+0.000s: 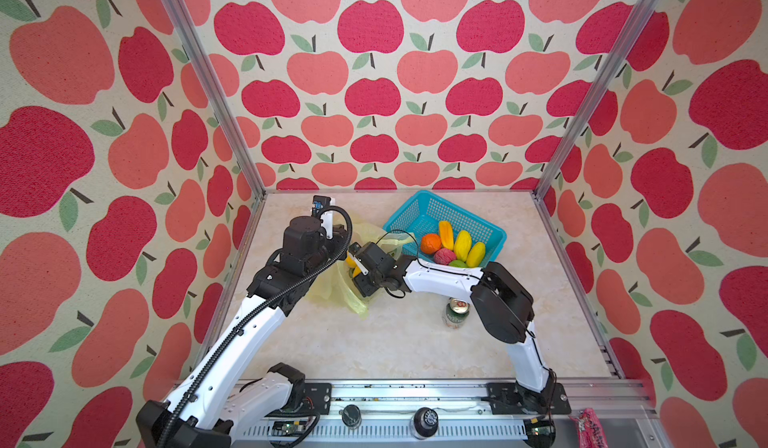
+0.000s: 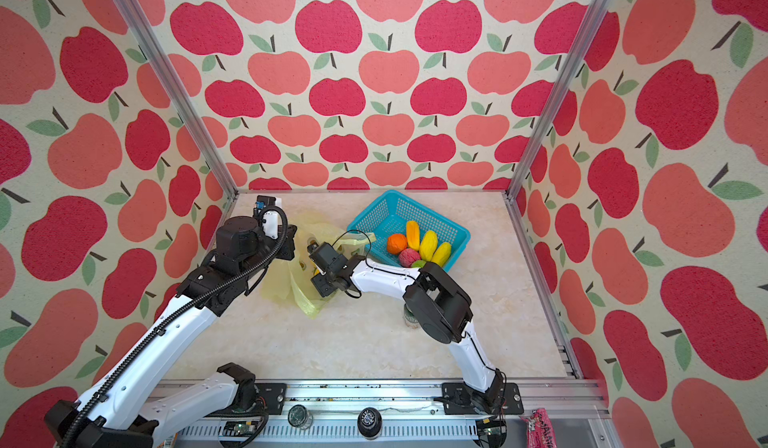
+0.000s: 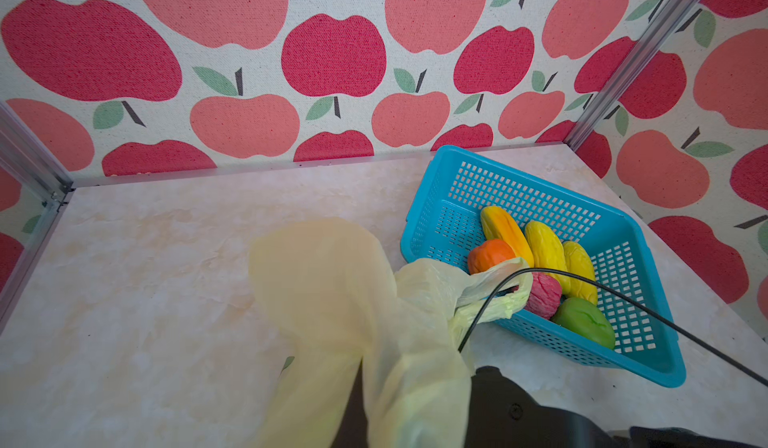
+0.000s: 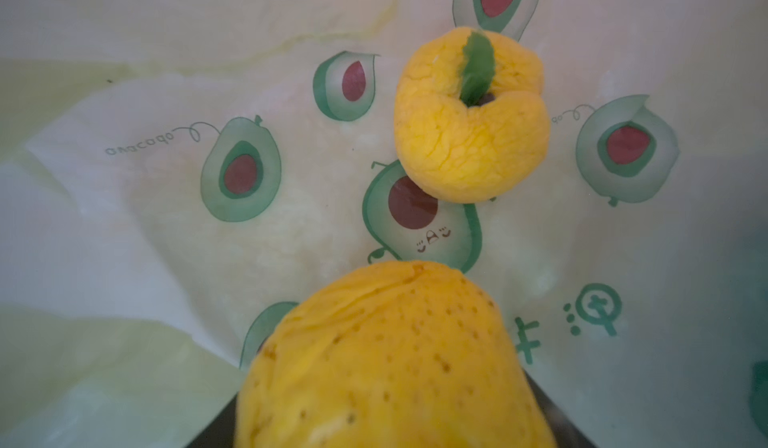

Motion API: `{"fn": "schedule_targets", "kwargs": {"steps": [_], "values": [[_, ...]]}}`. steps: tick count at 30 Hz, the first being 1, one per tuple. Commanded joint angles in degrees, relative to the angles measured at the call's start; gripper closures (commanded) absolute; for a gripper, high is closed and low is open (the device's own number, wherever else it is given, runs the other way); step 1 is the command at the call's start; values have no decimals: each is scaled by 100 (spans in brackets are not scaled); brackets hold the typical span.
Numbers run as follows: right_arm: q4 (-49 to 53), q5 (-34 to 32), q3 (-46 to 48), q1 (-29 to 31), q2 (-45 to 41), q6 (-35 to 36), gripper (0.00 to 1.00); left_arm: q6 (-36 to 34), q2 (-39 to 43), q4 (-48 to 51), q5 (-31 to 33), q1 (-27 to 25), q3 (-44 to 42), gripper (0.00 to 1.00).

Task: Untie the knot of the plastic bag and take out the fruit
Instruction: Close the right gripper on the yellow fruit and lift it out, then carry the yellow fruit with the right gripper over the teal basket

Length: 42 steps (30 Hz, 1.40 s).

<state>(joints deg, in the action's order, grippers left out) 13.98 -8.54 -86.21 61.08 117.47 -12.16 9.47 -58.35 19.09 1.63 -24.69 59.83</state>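
The plastic bag (image 2: 278,288) sits in the middle of the table (image 1: 374,342), just left of the blue basket (image 1: 405,213). It is crumpled, and its long side runs from far to near. One loose handle loop (image 3: 494,296) flops to the right onto the basket's rim.

The left gripper (image 2: 292,240) is clenched on the far part of the bag and holds the plastic up. The right gripper (image 1: 354,270) pokes into the bag from the right, pointing left. Inside, its jaws grasp a dotted yellow fruit (image 4: 386,363) — dark jaw parts press on both sides of it. A round yellow fruit (image 4: 469,126) with a green leaf lies on the bag's floor just past it.

In the basket, a yellow-orange long fruit (image 1: 445,234) and two lumpy yellow fruits (image 1: 462,245) lie side by side, pointing far to near. An orange fruit (image 1: 431,243), a pink-red fruit (image 1: 444,256) and a green fruit (image 1: 457,264) touch them. A green can (image 1: 457,315) stands upright near the right arm.
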Motion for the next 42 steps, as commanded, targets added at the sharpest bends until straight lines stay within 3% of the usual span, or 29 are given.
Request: {"fn": "schedule_targets", "kwargs": {"steps": [1, 12, 21, 29, 35, 42], "values": [[-668, -132, 452, -11, -639, 243, 60, -16, -50, 34, 22, -32, 112, 100], [-1850, -335, 1851, -43, -2214, 657, 64, -42, -156, 88, 66, -36, 195, 100], [-2099, -630, 2306, -120, -3048, 946, 67, -33, -154, 39, 48, -36, 145, 100], [-2501, -1528, 3087, -564, -4394, 1137, 68, -47, -115, 20, 91, -34, 117, 100], [-2536, -1458, 3691, -1672, -4935, 113, 70, -42, -170, 38, 55, -36, 154, 100], [-1718, -691, 3285, -2738, -4013, -936, 70, -42, -94, 29, 53, -36, 120, 100]]}}
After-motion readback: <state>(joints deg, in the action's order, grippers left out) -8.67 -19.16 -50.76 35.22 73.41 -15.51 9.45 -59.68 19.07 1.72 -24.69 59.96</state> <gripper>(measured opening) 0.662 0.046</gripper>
